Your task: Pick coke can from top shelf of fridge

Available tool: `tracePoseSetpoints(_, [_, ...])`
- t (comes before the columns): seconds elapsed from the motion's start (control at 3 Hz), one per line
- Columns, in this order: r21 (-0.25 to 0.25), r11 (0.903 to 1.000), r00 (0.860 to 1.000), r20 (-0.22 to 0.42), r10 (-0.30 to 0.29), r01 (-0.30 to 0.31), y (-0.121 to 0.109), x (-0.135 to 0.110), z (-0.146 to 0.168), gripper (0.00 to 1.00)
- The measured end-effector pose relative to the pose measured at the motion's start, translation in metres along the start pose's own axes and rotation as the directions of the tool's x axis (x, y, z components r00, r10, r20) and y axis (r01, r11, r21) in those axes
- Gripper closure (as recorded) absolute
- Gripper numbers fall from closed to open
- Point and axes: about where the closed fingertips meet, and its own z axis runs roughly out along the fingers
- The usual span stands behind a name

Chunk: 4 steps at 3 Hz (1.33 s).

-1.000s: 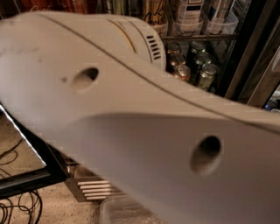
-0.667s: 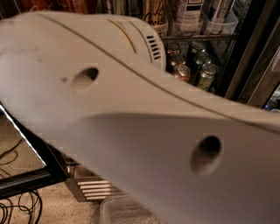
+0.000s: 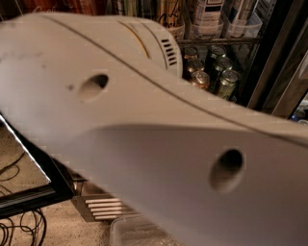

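My white arm casing [image 3: 144, 134] fills most of the camera view and hides most of the fridge. The gripper is out of view. Behind the arm, the fridge's black frame [image 3: 269, 62] shows at the upper right. A thin wire rack [image 3: 216, 42] carries clear plastic trays [image 3: 243, 26] with cans and bottles. Red shapes [image 3: 43, 5] show at the top left edge; I cannot tell whether one is the coke can. Green and bronze cans [image 3: 211, 72] stand on the rack below.
The ribbed steel base grille [image 3: 103, 207] shows at the bottom. The open glass door's dark frame [image 3: 29, 194] is at the lower left. Cables [image 3: 14, 230] lie on the speckled floor. A clear plastic box [image 3: 134, 233] sits at the bottom edge.
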Motion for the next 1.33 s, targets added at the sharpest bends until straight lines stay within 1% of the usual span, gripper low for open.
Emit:
tracePoseSetpoints(0.33, [0.059,0.9960,0.997,-0.030,0.069,-0.067,-0.029,0.027,-0.009,0.00])
tracePoseSetpoints(0.67, [0.110,0.9883,0.991,-0.066,0.114,-0.106,-0.040,0.036,-0.026,0.00])
tracePoseSetpoints(1.0, [0.110,0.9883,0.991,-0.066,0.114,-0.106,-0.040,0.036,-0.026,0.00])
tracePoseSetpoints(1.33, [0.139,0.9830,0.991,-0.037,0.126,-0.120,-0.039,0.040,-0.027,0.00])
